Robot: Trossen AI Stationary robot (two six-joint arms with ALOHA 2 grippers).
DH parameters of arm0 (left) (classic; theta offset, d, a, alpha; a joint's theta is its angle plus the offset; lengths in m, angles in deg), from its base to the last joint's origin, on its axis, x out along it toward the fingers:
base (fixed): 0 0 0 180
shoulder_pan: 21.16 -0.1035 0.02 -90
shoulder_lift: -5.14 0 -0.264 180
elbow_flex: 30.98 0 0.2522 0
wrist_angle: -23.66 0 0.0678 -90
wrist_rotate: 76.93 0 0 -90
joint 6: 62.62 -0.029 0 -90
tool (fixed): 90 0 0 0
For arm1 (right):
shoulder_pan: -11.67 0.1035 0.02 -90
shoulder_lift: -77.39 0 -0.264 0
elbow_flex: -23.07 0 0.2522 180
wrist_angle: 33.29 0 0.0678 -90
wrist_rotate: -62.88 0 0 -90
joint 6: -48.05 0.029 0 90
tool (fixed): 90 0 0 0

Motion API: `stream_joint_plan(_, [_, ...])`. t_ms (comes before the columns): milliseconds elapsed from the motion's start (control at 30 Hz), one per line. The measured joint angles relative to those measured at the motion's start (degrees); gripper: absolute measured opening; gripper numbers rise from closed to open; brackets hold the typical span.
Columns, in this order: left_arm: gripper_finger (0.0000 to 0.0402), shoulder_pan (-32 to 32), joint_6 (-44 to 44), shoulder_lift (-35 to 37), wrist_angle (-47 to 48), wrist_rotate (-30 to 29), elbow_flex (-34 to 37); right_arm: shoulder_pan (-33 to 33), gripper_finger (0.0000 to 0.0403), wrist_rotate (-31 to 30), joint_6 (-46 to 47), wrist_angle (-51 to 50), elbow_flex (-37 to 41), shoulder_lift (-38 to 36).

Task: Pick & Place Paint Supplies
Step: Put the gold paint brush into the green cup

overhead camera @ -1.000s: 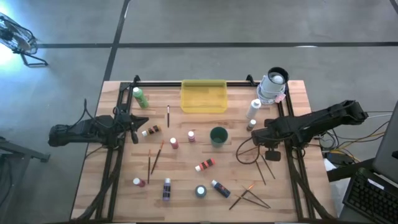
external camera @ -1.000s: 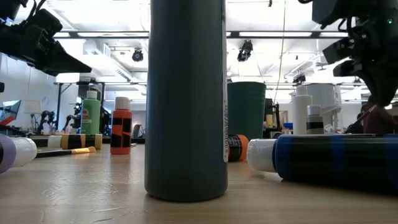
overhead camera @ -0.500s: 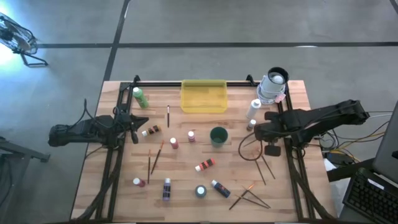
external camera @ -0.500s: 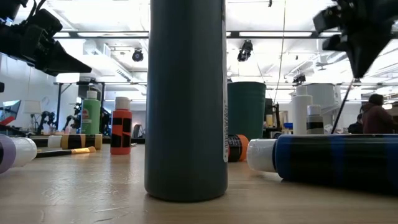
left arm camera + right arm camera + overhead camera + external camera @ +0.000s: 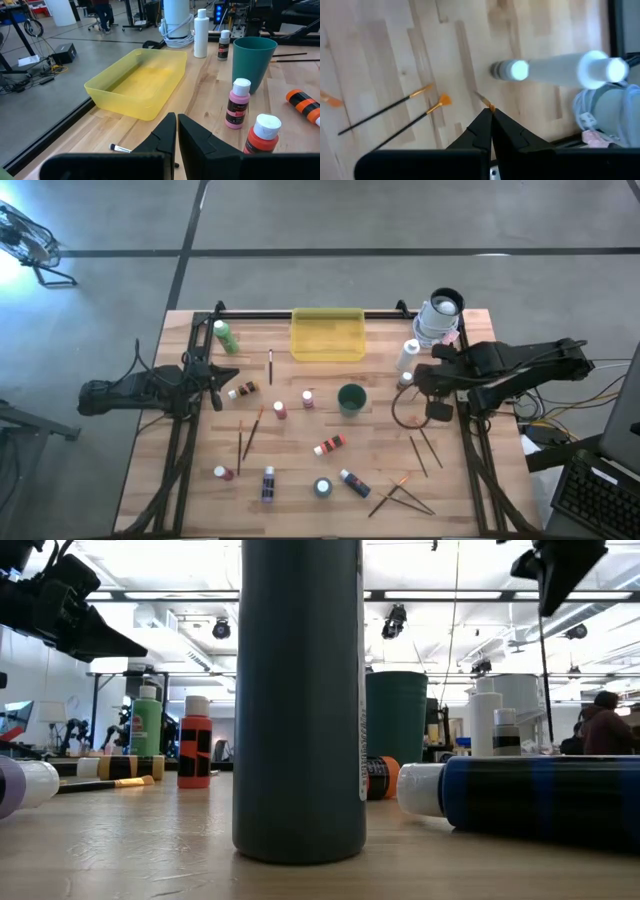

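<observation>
The right gripper (image 5: 491, 116) is pinching a thin paintbrush (image 5: 484, 101) between its closed fingertips, hovering near the table's (image 5: 470, 490) right edge beside the white bottle (image 5: 407, 355). The left gripper (image 5: 177, 131) is waiting shut and empty at the left edge.

The overhead camera looks straight down on the whole table (image 5: 300, 480). The low one sits at tabletop level, almost against a dark bottle (image 5: 300, 700), facing the room. The left wrist camera looks across toward the yellow tray (image 5: 137, 82) at its eleven o'clock; the overhead view shares that tray. The right wrist camera points down at wood.
</observation>
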Motion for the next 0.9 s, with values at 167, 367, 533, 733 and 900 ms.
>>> stream_joint_plan(167, [0.0023, 0.01, 0.00, 0.00, 0.00, 0.00, 0.00, 0.00, 0.0008, -0.95, 0.19, 0.03, -2.29, 0.00])
stream_joint_plan(367, [0.0023, 0.01, 0.00, -0.01, 0.00, 0.00, 0.00, 0.02, 0.0008, -1.30, 0.21, -0.21, -2.28, 0.02])
stream_joint_plan(533, [0.0023, -0.01, 0.02, -0.01, 0.00, 0.00, 0.00, 0.02, 0.0008, -1.31, 0.21, -0.15, -2.52, 0.02])
stream_joint_plan(733, [0.0023, 0.00, 0.00, 0.00, 0.00, 0.00, 0.00, 0.02, 0.0008, -1.32, 0.21, 0.03, -3.54, 0.02])
stream_joint_plan(900, [0.0023, -0.01, 0.00, 0.01, 0.00, 0.00, 0.00, 0.04, 0.0008, -1.34, 0.23, 0.09, -4.52, 0.04])
